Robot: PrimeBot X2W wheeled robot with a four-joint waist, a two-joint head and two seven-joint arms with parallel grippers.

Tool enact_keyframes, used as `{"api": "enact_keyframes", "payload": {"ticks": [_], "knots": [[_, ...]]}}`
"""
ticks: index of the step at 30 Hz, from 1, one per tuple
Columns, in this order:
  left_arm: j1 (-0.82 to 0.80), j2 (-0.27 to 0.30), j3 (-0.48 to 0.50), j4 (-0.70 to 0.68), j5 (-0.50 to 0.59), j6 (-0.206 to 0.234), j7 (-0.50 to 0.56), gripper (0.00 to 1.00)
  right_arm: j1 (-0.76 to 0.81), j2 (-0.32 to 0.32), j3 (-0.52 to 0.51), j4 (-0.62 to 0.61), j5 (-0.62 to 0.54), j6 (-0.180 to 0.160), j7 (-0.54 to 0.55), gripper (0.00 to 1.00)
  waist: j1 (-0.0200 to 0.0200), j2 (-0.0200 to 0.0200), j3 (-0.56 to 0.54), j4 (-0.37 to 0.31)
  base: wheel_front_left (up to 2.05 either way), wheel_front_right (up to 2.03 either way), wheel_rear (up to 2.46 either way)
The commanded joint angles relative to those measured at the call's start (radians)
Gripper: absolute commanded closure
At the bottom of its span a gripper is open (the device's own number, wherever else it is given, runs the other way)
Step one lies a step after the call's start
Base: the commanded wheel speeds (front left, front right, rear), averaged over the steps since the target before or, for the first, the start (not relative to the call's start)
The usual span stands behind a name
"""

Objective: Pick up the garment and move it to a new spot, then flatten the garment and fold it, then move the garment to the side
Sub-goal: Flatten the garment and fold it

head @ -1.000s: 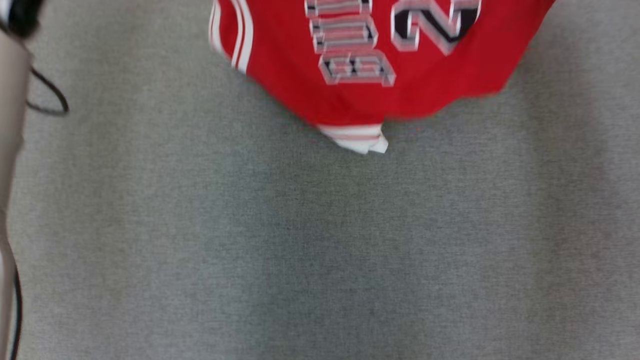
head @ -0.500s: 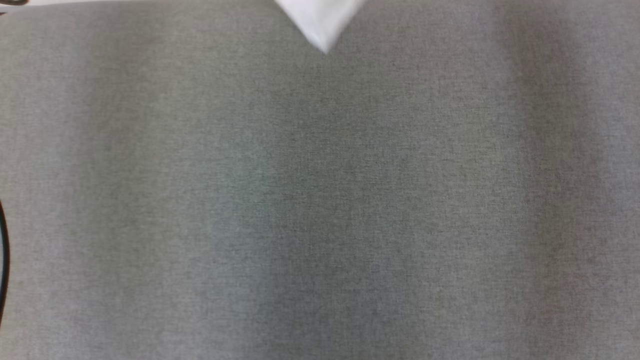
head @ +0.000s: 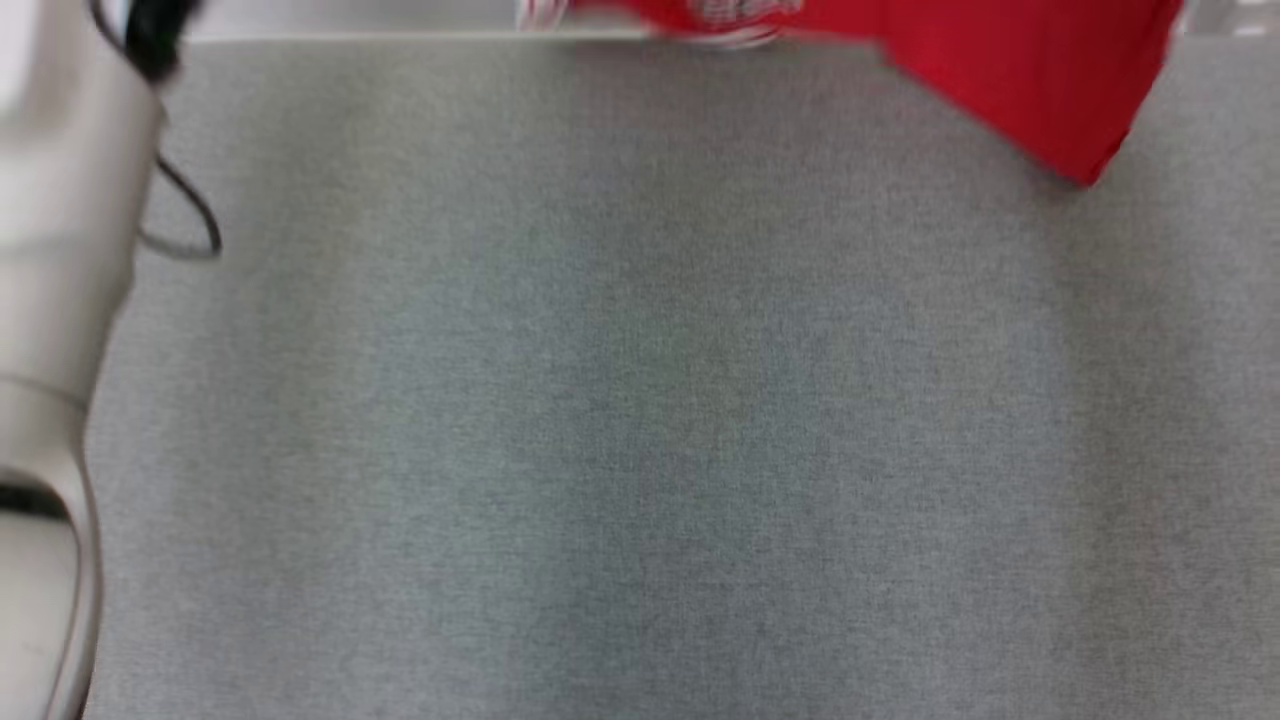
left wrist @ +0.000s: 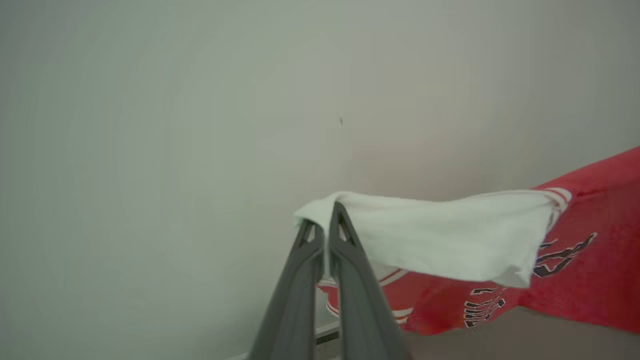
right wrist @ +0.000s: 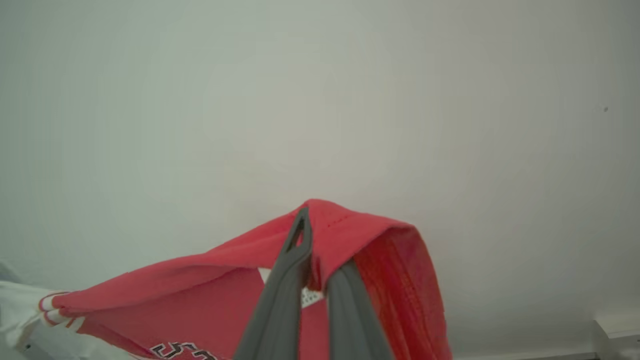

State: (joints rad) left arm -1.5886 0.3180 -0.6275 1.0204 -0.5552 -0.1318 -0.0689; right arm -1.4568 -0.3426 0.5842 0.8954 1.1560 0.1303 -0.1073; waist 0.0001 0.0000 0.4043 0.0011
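While the grey tabletop point(head: 640, 400) spreads across the head view, a pale wall point(left wrist: 200, 100) backs both wrist views. The red garment point(head: 1020, 90) is held up between the two arms and shows at the tabletop's far edge. One corner droops toward the far right and the print is blurred. Whether the cloth touches the surface cannot be told. A pale left forearm point(head: 60, 250) rises along the left side of the head view. The left end effector point(left wrist: 324, 217) is closed tight on a white fold of the garment, which stretches away to its right into red cloth with dark lettering. The right end effector point(right wrist: 310, 235) is likewise clamped shut, pinching a red stitched edge that drapes over one finger. A thin black cable point(head: 190, 215) loops just beside the forearm.
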Motion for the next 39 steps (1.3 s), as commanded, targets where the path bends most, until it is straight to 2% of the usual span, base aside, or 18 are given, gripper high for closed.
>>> {"api": "enact_keyframes", "payload": {"ticks": [1,5,8,17,18,19,23,28,31,32,39], "knots": [[0.05,0.029,-0.038,-0.024,-0.043,0.003,0.024,1.0,0.064,-0.012,0.025,-0.026,0.024,0.0,0.013,1.0,-0.0001,0.0,-0.045,0.006,0.0,0.0,0.0],[0.157,0.082,-0.121,-0.073,-0.139,0.003,0.101,1.0,0.193,-0.029,0.085,-0.085,0.081,0.0,0.053,1.0,-0.0001,0.0,-0.12,0.006,0.0,0.0,0.0],[0.231,0.124,-0.199,-0.132,-0.208,0.002,0.202,1.0,0.283,-0.046,0.136,-0.131,0.127,0.0,0.113,1.0,-0.0001,0.0,-0.186,0.003,0.0,0.0,0.0],[0.444,0.313,-0.425,-0.397,-0.409,0.002,0.525,1.0,0.539,-0.145,0.286,-0.297,0.236,0.0,0.275,1.0,-0.0001,0.0,-0.368,-0.006,0.0,0.0,0.0],[0.444,0.313,-0.425,-0.397,-0.409,0.002,0.525,1.0,0.539,-0.145,0.286,-0.297,0.236,0.0,0.275,1.0,-0.0001,0.0,-0.368,-0.006,0.0,0.0,0.0],[0.486,0.356,-0.461,-0.469,-0.458,0.002,0.593,1.0,0.588,-0.173,0.307,-0.337,0.262,0.0,0.301,1.0,-0.0001,0.0,-0.395,-0.006,0.0,0.0,0.0],[0.541,0.444,-0.506,-0.617,-0.536,0.002,0.711,1.0,0.668,-0.244,0.338,-0.416,0.305,0.0,0.358,1.0,-0.0001,0.0,-0.425,-0.005,0.0,0.0,0.0],[0.61,0.528,-0.536,-0.78,-0.629,0.013,0.835,1.0,0.758,-0.336,0.37,-0.507,0.366,0.0,0.459,1.0,-0.0001,0.0,-0.443,-0.007,0.0,0.0,0.0],[0.646,0.575,-0.548,-0.884,-0.675,0.042,0.896,1.0,0.813,-0.392,0.388,-0.57,0.409,0.0,0.527,1.0,-0.0001,0.0,-0.448,-0.009,0.0,0.0,0.0],[0.646,0.575,-0.548,-0.884,-0.675,0.042,0.896,1.0,0.813,-0.392,0.388,-0.57,0.409,0.0,0.527,1.0,-0.0001,0.0,-0.448,-0.009,0.0,0.0,0.0],[0.738,0.673,-0.572,-1.104,-0.799,0.118,1.005,1.0,0.924,-0.518,0.432,-0.723,0.49,0.0,0.643,1.0,-0.0001,0.0,-0.448,-0.025,0.0,0.0,0.0]]}}
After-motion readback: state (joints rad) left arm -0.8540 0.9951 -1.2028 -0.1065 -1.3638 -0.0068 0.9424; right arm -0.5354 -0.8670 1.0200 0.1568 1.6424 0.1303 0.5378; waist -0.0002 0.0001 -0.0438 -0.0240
